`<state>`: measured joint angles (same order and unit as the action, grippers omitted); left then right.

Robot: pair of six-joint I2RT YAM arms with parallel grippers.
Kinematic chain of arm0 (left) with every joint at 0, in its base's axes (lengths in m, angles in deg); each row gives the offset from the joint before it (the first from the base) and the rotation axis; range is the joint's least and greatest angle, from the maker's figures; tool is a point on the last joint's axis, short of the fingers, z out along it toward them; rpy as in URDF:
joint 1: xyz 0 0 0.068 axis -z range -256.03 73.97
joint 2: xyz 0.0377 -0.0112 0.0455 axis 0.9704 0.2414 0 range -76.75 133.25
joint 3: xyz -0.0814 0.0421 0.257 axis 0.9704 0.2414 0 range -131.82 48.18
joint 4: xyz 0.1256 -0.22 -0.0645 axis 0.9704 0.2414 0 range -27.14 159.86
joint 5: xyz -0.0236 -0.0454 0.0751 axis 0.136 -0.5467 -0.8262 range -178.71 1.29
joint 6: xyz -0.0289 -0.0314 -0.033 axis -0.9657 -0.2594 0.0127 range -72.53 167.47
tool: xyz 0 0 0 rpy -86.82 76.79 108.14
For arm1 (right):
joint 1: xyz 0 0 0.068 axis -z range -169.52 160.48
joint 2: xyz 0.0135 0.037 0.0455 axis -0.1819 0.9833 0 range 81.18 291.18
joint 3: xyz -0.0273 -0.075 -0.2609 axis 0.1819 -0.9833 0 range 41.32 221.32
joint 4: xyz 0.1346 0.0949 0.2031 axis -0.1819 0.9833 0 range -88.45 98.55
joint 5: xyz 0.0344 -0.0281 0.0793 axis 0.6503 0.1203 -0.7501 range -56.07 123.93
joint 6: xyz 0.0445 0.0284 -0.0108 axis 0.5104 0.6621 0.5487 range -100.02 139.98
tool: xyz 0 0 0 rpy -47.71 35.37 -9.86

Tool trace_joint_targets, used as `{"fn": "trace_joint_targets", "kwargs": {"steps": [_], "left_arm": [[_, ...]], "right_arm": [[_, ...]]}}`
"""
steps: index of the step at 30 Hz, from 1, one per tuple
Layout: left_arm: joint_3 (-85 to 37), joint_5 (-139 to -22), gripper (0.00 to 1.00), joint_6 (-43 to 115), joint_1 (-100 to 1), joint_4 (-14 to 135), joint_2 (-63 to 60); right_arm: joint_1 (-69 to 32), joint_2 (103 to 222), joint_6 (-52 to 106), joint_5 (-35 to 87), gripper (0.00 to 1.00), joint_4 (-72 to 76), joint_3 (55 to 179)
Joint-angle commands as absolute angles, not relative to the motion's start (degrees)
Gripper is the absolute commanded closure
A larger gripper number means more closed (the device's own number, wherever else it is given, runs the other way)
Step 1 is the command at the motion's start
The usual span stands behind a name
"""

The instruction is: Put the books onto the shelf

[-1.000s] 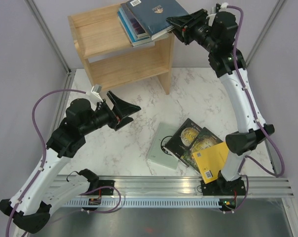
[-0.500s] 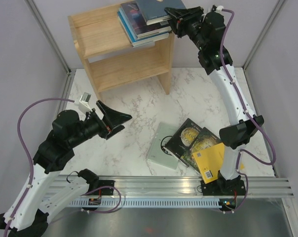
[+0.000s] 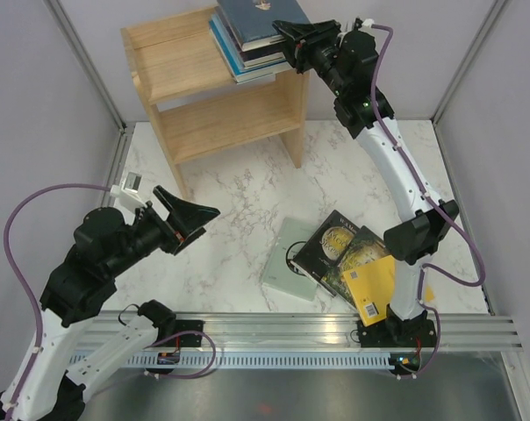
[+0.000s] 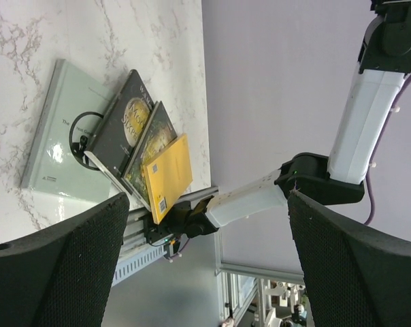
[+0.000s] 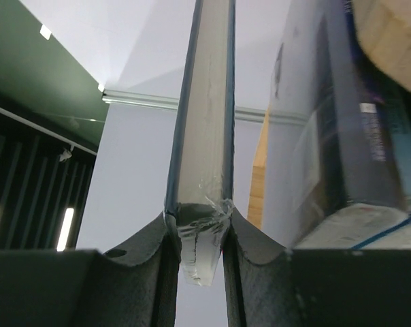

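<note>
Moved: my right gripper [image 3: 287, 37] brought navy book [image 3: 247, 13] above stack [image 3: 240, 54] on shelf [image 3: 173, 57]
Jaws: right clamps it, left gripper [image 3: 195, 226] spread wide
Remaining: four books [image 3: 335, 254] on table [image 3: 247, 193]

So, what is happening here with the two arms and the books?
The right gripper is shut on a dark blue book, holding it over the stack of books on top of the wooden shelf. The left gripper hangs open above the marble table. Another four books lie on that table.

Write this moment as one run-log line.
right gripper: shut on navy book, at stack on shelf | left gripper: open, empty | four books on table
</note>
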<state>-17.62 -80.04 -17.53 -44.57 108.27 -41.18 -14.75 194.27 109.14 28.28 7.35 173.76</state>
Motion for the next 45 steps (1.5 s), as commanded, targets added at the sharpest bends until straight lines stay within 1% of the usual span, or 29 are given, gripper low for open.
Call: {"fn": "trace_joint_targets", "kwargs": {"steps": [1,5,6,7,8,9,10,12,14,15,20,30,39,42,43,45], "left_arm": [[-20.0,-83.7,0.00,-15.2,-44.9,110.4,-41.9],[-20.1,-84.8,0.00,-15.5,-44.9,111.5,-42.6],[-19.9,-84.8,0.00,-15.7,-44.9,111.5,-43.1],[-19.8,-85.0,0.00,-15.9,-44.9,111.9,-43.2],[-19.5,-85.1,0.00,-16.0,-44.9,111.9,-43.4],[-19.5,-85.3,0.00,-16.3,-44.9,112.0,-43.9],[-19.3,-85.4,0.00,-16.3,-44.9,112.2,-44.1],[-18.9,-85.9,0.00,-16.7,-44.9,112.3,-45.0],[-18.4,-86.6,0.00,-17.0,-44.9,112.7,-45.6],[-18.3,-86.8,0.00,-17.0,-44.9,112.8,-45.9],[-17.3,-87.2,0.00,-17.7,-44.9,112.9,-46.3],[-17.5,-85.9,0.00,-17.7,-44.9,112.8,-43.8],[-16.3,-85.9,0.00,-18.6,-44.9,112.9,-45.6],[-15.6,-86.0,0.00,-19.1,-44.9,112.9,-46.4],[-15.4,-86.1,0.00,-19.1,-44.9,112.9,-46.8],[-15.2,-86.3,0.00,-19.2,-44.9,113.0,-47.0]], "right_arm": [[-14.5,191.0,109.5,31.5,1.00,-3.6,174.2],[-14.4,191.5,108.9,31.4,1.00,-2.1,173.8],[-14.3,191.5,108.9,31.1,0.98,-1.9,173.3],[-14.4,191.5,108.9,30.8,0.94,-1.9,173.1],[-14.4,191.5,109.0,30.6,0.81,-1.9,172.8],[-14.4,191.5,109.0,30.4,0.75,-1.8,172.5],[-14.4,191.3,109.1,30.1,0.62,-1.8,172.3],[-14.4,191.3,109.3,29.9,0.51,-1.8,172.2],[-14.4,191.1,109.7,29.2,0.43,-1.8,172.1],[-14.3,191.1,110.5,28.8,0.42,-1.8,172.0],[-14.4,190.3,112.5,25.8,0.39,-2.0,171.2],[-13.8,183.4,115.6,21.4,0.37,-4.1,157.4],[-13.6,184.0,116.7,18.5,0.37,-4.4,157.1],[-13.6,183.8,116.7,17.8,0.40,-4.7,156.7],[-13.6,183.7,116.7,17.6,0.48,-5.0,156.7],[-13.5,183.7,116.3,16.5,0.52,-5.8,156.2]]}}
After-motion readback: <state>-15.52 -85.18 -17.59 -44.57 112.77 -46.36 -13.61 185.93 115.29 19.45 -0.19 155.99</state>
